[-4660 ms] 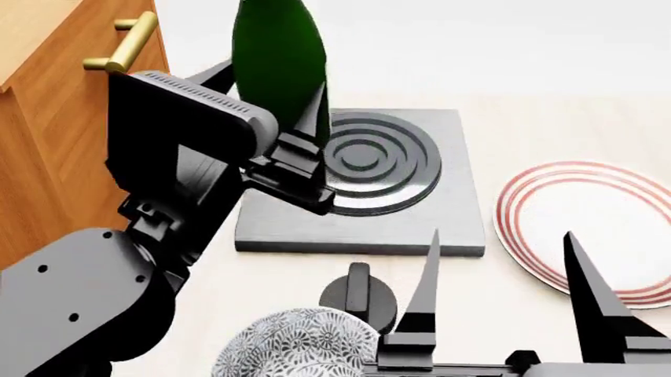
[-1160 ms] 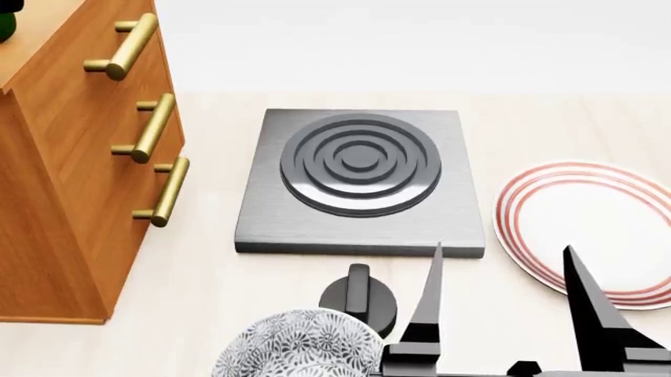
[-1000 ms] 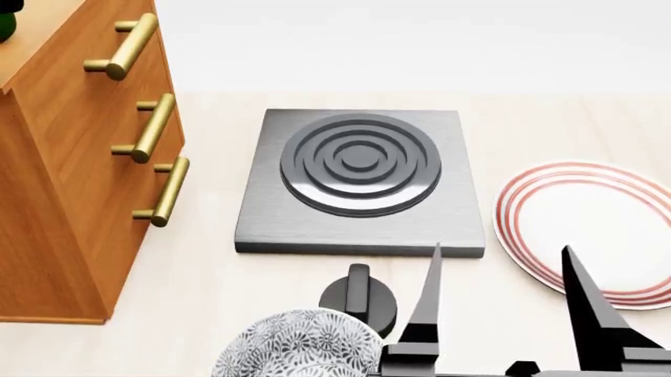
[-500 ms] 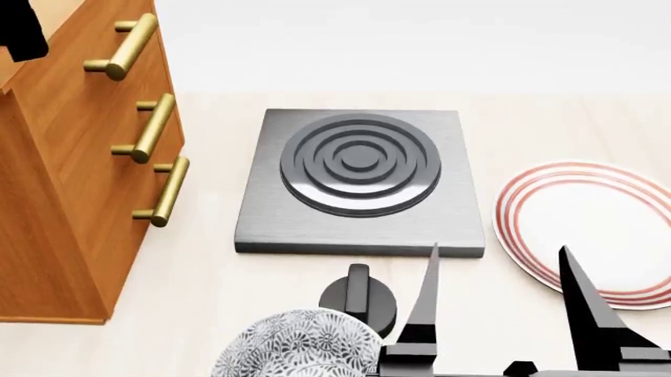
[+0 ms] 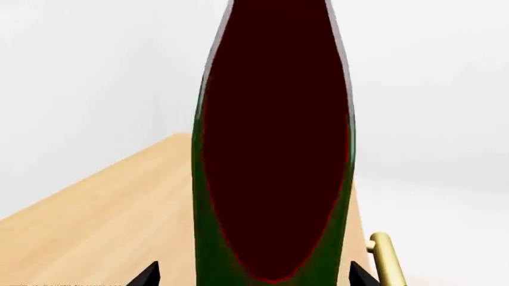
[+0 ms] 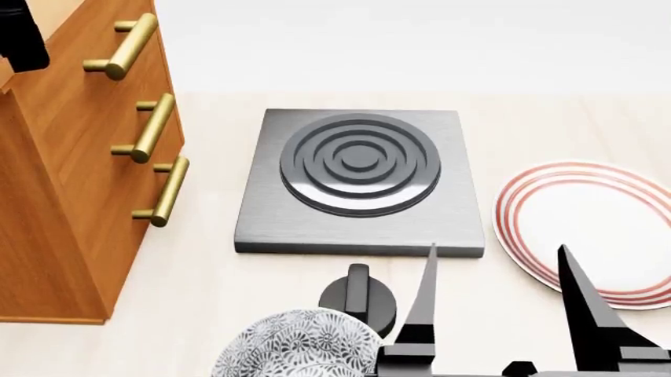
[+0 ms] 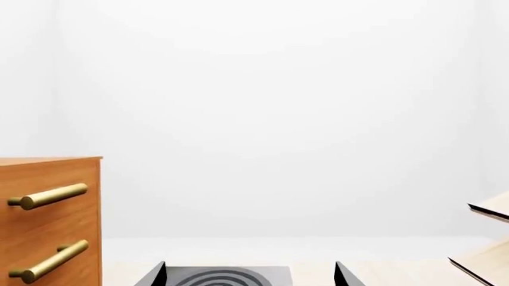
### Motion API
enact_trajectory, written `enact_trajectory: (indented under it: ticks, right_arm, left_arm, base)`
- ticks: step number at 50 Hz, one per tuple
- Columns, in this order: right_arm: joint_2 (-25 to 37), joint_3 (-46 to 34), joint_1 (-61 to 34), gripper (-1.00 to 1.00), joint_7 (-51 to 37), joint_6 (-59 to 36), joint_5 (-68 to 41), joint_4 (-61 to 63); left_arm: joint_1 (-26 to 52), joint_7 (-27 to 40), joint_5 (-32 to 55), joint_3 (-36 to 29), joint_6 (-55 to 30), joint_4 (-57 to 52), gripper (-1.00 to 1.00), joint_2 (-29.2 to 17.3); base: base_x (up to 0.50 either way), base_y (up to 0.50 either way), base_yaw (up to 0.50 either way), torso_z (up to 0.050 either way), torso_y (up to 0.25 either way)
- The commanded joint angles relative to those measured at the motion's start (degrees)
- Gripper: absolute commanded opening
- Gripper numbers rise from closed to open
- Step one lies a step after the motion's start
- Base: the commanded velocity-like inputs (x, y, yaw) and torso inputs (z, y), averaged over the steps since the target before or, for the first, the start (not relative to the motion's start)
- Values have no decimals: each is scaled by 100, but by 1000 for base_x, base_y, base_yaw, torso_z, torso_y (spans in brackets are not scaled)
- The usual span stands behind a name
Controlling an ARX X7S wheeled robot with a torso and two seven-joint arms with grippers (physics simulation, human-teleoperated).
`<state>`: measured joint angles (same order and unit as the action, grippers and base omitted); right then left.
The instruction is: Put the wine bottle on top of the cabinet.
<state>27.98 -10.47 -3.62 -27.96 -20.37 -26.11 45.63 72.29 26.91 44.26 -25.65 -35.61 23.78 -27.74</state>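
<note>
The wine bottle [image 5: 275, 173] fills the middle of the left wrist view, its glass almost black in the centre with a rim of dark green along both flanks and a thin red line where the two tones meet; it narrows toward the top of the frame, and neither cork nor label shows. It stands upright over the pale wood top of the cabinet [image 5: 104, 220], near the top's front edge, where a brass handle [image 5: 385, 259] shows at the lower right; its base is cut off by the frame, so contact with the top cannot be seen. Two dark tips of the left gripper [image 5: 252, 275] sit at the bottom edge, one on each side of the bottle and set slightly clear of the glass; whether they grip it cannot be told. To the left of the bottle the cabinet top runs bare back to a white wall. In the head view the cabinet occupies the left side, its orange-brown front carrying three brass handles, with a dark part of the left arm [image 6: 23, 35] at the upper left corner. A grey burner plate [image 6: 360, 181] lies in the centre on the pale counter, a red-ringed plate [image 6: 587, 228] at right, a patterned bowl [image 6: 298, 345] and a black knob [image 6: 359, 294] at bottom centre. The right gripper [image 6: 498, 314] stands at the lower right with its two pointed fingers spread wide and nothing between them.
</note>
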Motion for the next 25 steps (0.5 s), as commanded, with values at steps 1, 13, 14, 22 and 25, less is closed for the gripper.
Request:
enact_trajectory:
  ticks: [1,13,14,22,25]
  right_arm:
    - [15,-20,-7,100,-16,-1,-3,18]
    - [1,-113,-60,100,-30,-38,23,7]
    - [0,-121,-67,100,-26,-36,25,2]
    - [1,-191,-67,100,-35,-47,59,29]
    - [6,-174,-87,100,-48,-64,35,37]
  left_arm:
    - [-804,320,-88,-20,266,-1337,100,-412]
    - [-1617,968,282,403,283,-3170,100,-1013]
    - [-1631,971,272,386,272,-3261,100,-1049]
    - [-2501,1434,150,480,495,-4412,100,-1480]
    - [-2943,1517,-35,464,763,-4601,100,-1534]
  base:
    - [0,0,0,0,0]
    - [0,0,0,0,0]
    - [0,0,0,0,0]
    - [0,0,0,0,0]
    - [0,0,0,0,0]
